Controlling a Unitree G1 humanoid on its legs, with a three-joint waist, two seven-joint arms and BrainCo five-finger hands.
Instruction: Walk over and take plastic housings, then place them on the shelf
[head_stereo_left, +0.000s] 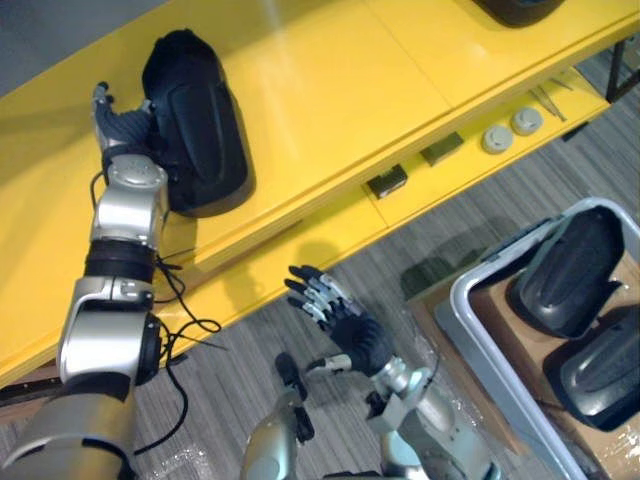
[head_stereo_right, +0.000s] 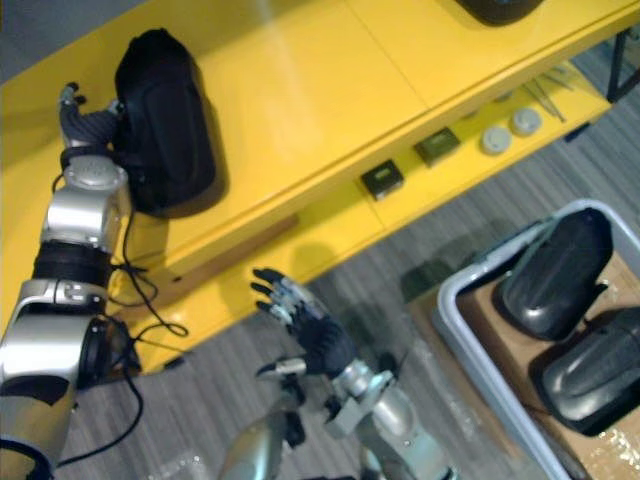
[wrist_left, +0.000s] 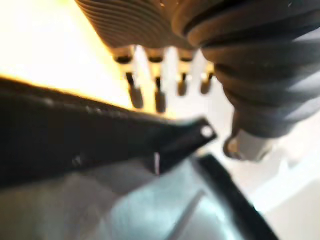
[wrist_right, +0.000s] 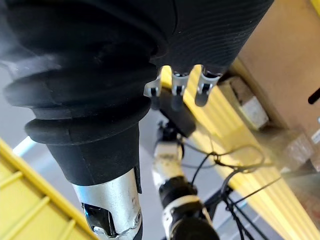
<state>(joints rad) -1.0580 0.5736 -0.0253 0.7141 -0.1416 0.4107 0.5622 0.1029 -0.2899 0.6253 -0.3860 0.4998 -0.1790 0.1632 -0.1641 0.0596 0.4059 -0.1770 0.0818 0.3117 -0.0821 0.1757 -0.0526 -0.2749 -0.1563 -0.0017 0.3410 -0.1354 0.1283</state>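
Observation:
A black plastic housing (head_stereo_left: 200, 120) lies on the top of the yellow shelf (head_stereo_left: 330, 90). My left hand (head_stereo_left: 120, 125) is against the housing's left edge. In the left wrist view its fingers (wrist_left: 134, 90) reach straight past the housing's dark rim (wrist_left: 75, 145), with the thumb apart, so the hand is open. My right hand (head_stereo_left: 345, 325) hangs open over the floor in front of the shelf, fingers spread and holding nothing. Two more black housings (head_stereo_left: 575, 270) (head_stereo_left: 605, 370) lie in a grey bin (head_stereo_left: 462, 305) at the lower right.
The shelf's lower level carries two small dark blocks (head_stereo_left: 387, 181) (head_stereo_left: 441, 148) and two round grey discs (head_stereo_left: 497, 138) (head_stereo_left: 527, 121). Another dark object (head_stereo_left: 520, 8) sits at the far end of the shelf top. Grey striped carpet lies between shelf and bin.

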